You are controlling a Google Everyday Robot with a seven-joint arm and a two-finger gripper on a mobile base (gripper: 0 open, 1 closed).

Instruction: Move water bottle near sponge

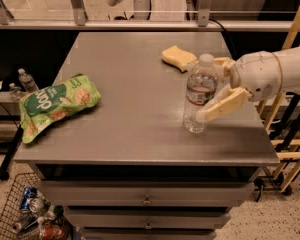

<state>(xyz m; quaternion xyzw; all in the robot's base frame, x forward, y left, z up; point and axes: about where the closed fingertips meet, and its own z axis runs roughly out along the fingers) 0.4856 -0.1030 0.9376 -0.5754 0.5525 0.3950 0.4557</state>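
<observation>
The water bottle (199,96) stands upright on the grey table (130,94), right of centre, with a white cap and a white-and-red label. The pale yellow sponge (177,57) lies just behind it, a short gap away. My gripper (206,90) reaches in from the right at bottle height. It is open, with one tan finger (224,105) in front of the bottle and the other finger (221,62) behind it, so the bottle stands between them. The front fingertip is at the bottle's side.
A green snack bag (55,103) lies at the table's left edge. Small bottles (26,80) sit off the table at the left. A wire basket (25,214) of items is on the floor. A wooden frame (290,134) stands at the right, and a railing runs behind.
</observation>
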